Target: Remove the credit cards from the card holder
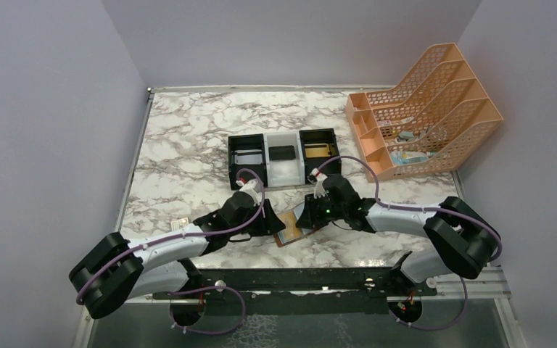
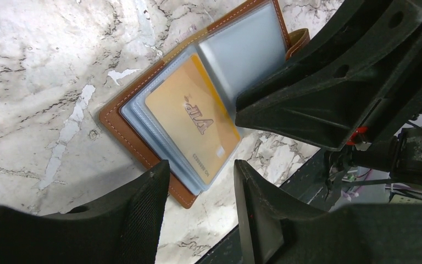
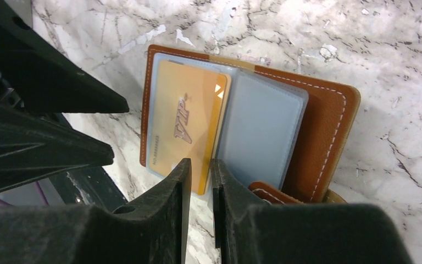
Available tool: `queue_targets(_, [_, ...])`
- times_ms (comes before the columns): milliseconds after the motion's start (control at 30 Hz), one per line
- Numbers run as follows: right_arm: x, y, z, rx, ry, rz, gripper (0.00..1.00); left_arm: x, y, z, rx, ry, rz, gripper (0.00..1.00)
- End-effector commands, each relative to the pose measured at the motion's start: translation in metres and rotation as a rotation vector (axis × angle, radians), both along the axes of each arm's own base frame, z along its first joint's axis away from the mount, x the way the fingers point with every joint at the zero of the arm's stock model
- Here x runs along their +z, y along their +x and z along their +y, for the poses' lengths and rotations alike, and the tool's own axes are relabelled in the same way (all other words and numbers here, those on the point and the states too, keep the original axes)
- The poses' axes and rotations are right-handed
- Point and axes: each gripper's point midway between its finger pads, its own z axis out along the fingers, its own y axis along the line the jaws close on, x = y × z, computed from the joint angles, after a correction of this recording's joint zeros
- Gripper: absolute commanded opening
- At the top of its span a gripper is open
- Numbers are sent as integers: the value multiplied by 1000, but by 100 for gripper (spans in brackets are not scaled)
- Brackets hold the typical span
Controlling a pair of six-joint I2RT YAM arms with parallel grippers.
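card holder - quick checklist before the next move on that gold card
1. Card holder lying open on the marble table: ok.
2. Gold card face up in its clear sleeve, in plain view: ok.
3. Right gripper lined up at the card's near edge: ok.
4. Right gripper actually pinching the card: no; jaws only nearly together.
5. Left gripper pinning the holder: not ok; jaws stand apart at its near edge, clamping nothing.
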Motion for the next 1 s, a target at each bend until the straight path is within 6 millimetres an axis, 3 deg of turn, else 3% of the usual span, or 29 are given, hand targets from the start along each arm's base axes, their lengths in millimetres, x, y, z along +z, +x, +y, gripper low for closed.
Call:
queue_targets(0, [5,17,3,-56,5,-43,20,1,7,1,42,-6,-34,48])
queue_targets(333, [2,20,7,-113,48,-11,19,-1,7,-4,51,-6,-28,41])
queue_targets(633, [-5,22,4,-152,37,-1,18,-14,6,-9,33,39,-7,40])
queue_targets(967, [-12,23,-1,-171,28,10,17,-30,9,-8,52,124,13,20])
